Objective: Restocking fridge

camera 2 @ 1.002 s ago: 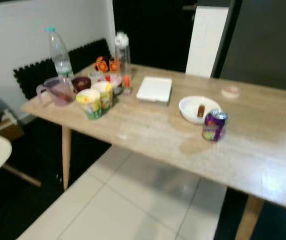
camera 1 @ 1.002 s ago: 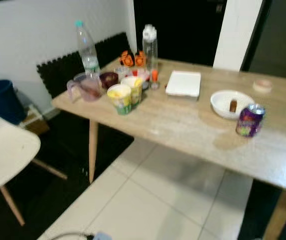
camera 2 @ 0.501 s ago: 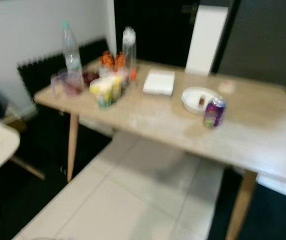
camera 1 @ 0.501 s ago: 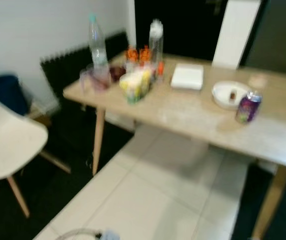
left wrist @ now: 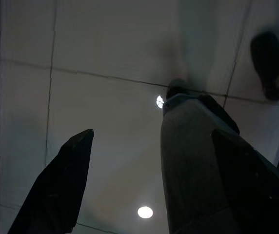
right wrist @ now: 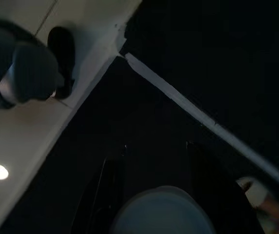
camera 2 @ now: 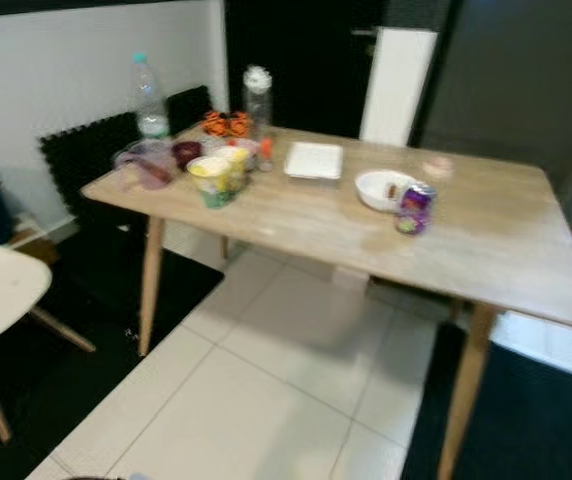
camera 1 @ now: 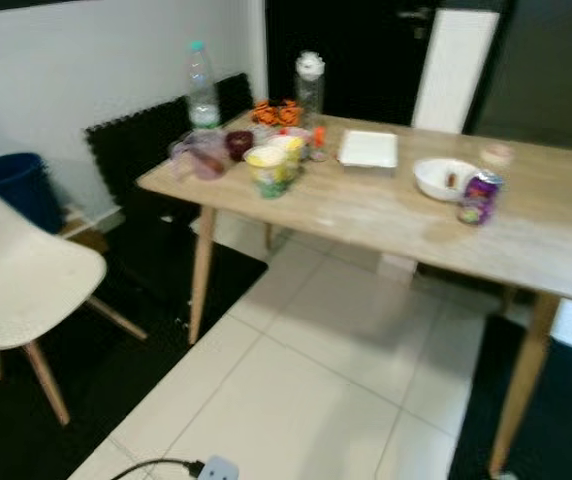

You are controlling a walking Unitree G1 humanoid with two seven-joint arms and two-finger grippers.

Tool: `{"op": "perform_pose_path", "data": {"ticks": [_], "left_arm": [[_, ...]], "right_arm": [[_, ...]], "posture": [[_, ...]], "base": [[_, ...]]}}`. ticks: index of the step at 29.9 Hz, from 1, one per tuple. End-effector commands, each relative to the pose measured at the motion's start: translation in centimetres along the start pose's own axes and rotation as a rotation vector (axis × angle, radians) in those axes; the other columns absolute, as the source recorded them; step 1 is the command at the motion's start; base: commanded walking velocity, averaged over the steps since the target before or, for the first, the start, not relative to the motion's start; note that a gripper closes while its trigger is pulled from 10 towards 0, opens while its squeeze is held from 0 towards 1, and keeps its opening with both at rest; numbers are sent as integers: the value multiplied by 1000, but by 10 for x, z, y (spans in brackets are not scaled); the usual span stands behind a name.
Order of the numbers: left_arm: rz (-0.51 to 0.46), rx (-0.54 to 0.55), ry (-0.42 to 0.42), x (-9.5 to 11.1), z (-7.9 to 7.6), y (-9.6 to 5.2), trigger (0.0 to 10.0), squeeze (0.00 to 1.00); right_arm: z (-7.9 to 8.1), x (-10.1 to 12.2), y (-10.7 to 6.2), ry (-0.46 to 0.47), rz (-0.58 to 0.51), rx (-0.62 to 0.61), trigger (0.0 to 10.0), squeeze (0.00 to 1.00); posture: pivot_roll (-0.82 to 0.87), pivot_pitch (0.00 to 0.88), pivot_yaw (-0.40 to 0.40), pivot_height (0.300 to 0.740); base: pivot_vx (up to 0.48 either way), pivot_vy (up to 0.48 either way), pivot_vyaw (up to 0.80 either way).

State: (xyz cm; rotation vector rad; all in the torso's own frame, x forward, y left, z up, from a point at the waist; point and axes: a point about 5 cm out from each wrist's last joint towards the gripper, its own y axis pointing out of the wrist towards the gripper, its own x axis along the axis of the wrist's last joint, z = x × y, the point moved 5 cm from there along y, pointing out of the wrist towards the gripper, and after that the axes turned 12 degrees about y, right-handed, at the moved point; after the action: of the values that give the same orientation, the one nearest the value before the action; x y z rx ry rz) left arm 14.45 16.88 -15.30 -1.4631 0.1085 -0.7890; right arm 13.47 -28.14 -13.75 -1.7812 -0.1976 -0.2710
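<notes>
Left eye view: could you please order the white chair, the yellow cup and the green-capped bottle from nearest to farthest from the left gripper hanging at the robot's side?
1. white chair, close on the left.
2. yellow cup, near table edge.
3. green-capped bottle, table's far side.
The left gripper hangs low.

A table (camera 2: 486, 250) is seen ahead. A can (camera 2: 413, 208) is set near its middle, with a bowl (camera 2: 378, 189) just behind it. Cups (camera 2: 214, 176) and bottles (camera 2: 257, 98) are grouped at the left end. A chair (camera 1: 16, 285) is placed left of the table.
</notes>
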Motion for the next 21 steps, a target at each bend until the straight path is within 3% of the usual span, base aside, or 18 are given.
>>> {"op": "perform_pose_path", "data": {"ticks": [1, 21], "left_arm": [[70, -52, -8, -20, -15, -2, 10000, 0], [69, -63, 3, -21, -14, -3, 10000, 0]], "right_arm": [[-5, -9, 0, -6, 31, -15, 10000, 0], [-5, -11, 0, -21, 42, -16, 10000, 0]], "posture": [[-86, 0, -33, 740], [-82, 0, -28, 740]], "base": [[0, 0, -750], [0, 0, -753]]}}
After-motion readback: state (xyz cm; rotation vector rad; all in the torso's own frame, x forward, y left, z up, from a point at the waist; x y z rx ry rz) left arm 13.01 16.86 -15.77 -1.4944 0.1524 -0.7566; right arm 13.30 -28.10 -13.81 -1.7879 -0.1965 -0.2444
